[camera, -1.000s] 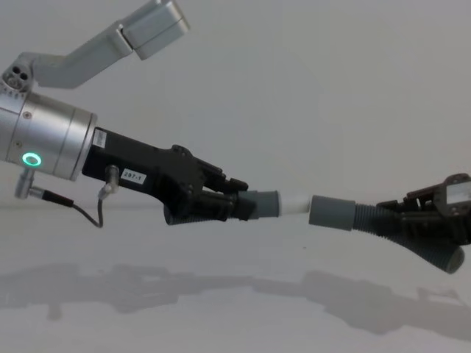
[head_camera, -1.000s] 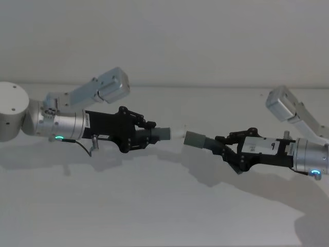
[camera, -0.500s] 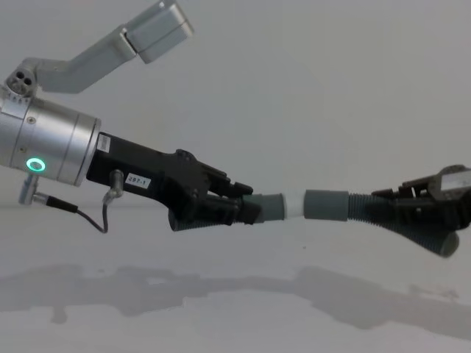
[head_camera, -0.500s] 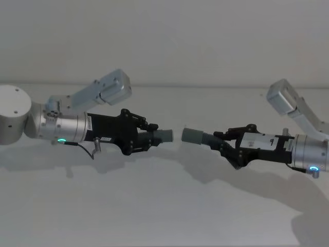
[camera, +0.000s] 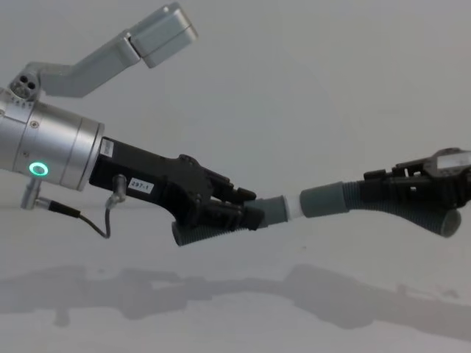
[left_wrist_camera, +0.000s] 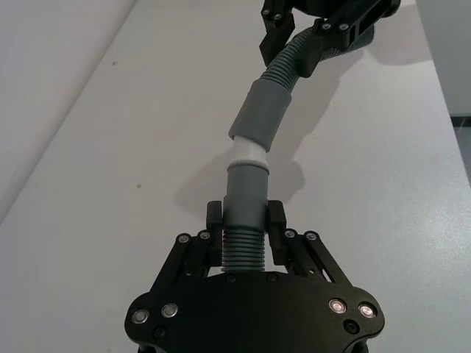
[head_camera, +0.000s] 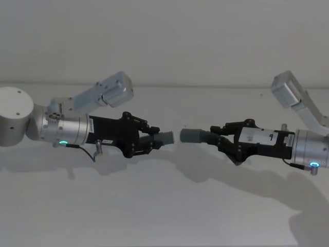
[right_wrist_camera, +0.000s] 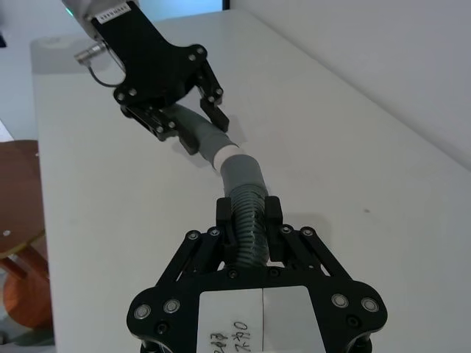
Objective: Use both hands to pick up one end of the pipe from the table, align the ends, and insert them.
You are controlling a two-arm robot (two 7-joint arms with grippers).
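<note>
On the left, the left black blocky parallel-jaw gripper (head_camera: 145,141) on its silver wrist is clamped on the ribbed neck of a short dark grey plastic pipe piece (left_wrist_camera: 245,198), held in the air above the broad matte white-grey table (head_camera: 164,206). Its slim pale collar tip (left_wrist_camera: 246,151) points toward the middle, where it meets the wide grey socket collar (left_wrist_camera: 259,114) of the second dark grey pipe piece (right_wrist_camera: 246,209); the pale tip looks just at or barely inside the socket mouth, with the two pieces at a slight angle to each other. On the right, the right black gripper (head_camera: 226,141) is closed on that second piece's corrugated section, also clear of the table. The pieces appear light and fairly rigid at the collars but bendy along the ribs, so gripping close behind each collar, as here, should keep the tips from wobbling during the push.
</note>
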